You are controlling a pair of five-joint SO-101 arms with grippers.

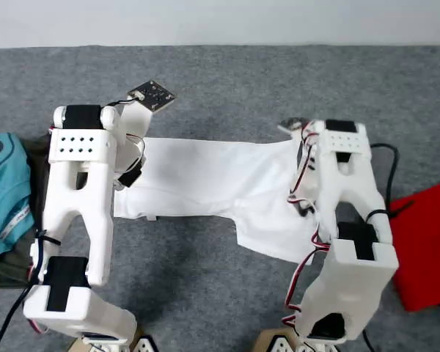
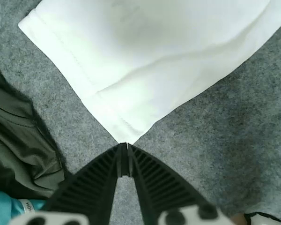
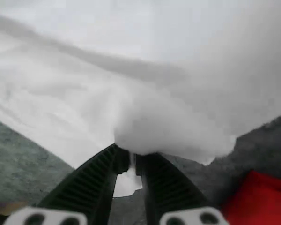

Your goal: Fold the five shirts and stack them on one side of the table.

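White shirt (image 1: 205, 180): stretched across the middle of the high view, between the two arms, on the gray table (image 1: 220, 81).
Left gripper (image 2: 124, 150): jaws pressed together, tips above the table near the shirt's left hem corner; I cannot tell whether they pinch any cloth.
Right gripper (image 3: 128, 159): clenched on a bunched fold at the shirt's right end.
Teal shirt (image 1: 4, 183): left edge, just beside a dark shirt (image 2: 18, 140).
Red shirt (image 1: 425, 242): right edge.
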